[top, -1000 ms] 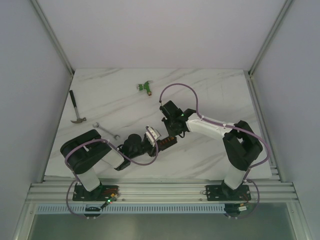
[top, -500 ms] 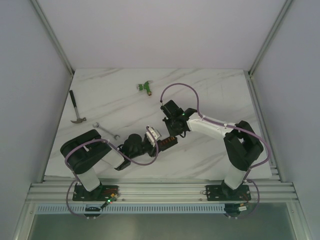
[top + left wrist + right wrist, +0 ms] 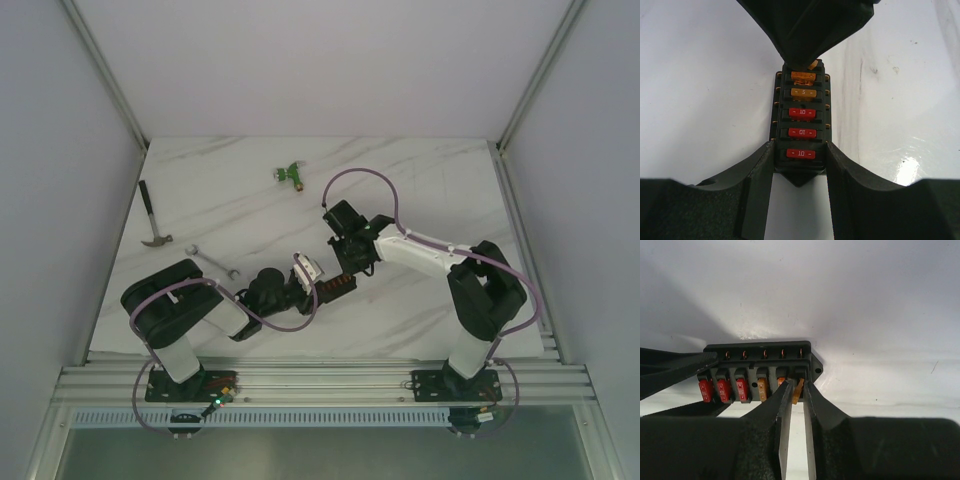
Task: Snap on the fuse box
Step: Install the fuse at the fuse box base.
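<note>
Lying on the table point(image 3: 450, 180) a little nearer to the near edge than to the far one, about midway between the left and right edges, the fuse box point(image 3: 337, 287) is flat with its fuses facing up. The left gripper point(image 3: 318, 291) is clamped on it: in the left wrist view its two fingers point(image 3: 760, 172) press on both long sides of the box at the near end. That view shows three red fuses point(image 3: 801, 133) marked 10 in the slots nearest to these fingers, and orange ones after them.

The right gripper point(image 3: 347, 274) comes down on the other end of the box. In the right wrist view its fingers point(image 3: 784, 400) are almost together and pinch an orange fuse point(image 3: 798, 390) at the last slot, beside the mounting ear of the box. This fuse stands tilted, not straight like its neighbours. I cannot tell if it is fully down in the slot.

Near the left edge lies a hammer point(image 3: 152, 216), and a wrench point(image 3: 212, 262) lies between it and the left arm. A green tool point(image 3: 291, 175) is toward the far edge, well apart from the box.
</note>
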Available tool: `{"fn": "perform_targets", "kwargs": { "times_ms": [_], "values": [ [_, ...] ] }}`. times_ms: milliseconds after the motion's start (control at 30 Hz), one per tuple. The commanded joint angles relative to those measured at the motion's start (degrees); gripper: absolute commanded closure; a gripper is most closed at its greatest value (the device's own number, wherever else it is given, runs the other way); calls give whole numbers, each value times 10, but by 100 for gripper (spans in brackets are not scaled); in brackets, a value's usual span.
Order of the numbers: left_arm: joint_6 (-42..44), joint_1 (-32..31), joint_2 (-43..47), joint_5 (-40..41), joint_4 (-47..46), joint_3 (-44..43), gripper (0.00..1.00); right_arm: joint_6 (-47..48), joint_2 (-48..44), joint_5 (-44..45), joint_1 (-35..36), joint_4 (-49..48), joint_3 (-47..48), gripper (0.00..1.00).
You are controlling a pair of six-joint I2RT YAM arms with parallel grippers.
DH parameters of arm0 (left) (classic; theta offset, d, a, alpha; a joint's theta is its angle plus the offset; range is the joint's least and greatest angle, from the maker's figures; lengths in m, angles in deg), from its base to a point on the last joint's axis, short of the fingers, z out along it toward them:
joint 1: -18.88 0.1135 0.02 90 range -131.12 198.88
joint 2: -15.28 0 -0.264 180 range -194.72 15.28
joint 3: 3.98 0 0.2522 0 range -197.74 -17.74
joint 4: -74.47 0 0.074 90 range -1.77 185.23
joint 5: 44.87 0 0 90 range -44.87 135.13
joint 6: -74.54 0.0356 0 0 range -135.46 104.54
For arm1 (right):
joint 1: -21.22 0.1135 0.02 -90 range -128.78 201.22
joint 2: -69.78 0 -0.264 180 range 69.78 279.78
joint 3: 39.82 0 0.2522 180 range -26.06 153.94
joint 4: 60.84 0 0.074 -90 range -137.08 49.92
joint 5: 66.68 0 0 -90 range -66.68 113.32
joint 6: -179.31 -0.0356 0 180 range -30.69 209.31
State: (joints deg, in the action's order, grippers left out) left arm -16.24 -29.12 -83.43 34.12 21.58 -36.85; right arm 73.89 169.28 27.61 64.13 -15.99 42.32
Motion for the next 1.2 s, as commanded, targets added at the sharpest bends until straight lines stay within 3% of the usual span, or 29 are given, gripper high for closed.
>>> {"fn": "perform_targets", "kwargs": {
  "times_ms": [0, 333, 967, 1167],
  "values": [
    [2, 0, -2, -12, 42, 3, 54, -3, 12, 3, 5, 29, 5, 79],
    [4, 0, -3, -18, 44, 3, 54, 11, 4, 1, 5, 44, 20, 100],
    [40, -1, 8, -35, 91, -9, 54, 45, 25, -111, -27, 81, 51, 100],
    [49, 0, 13, -43, 99, -10, 54, 52, 29, -111, -34, 86, 52, 100]
  ]
}}
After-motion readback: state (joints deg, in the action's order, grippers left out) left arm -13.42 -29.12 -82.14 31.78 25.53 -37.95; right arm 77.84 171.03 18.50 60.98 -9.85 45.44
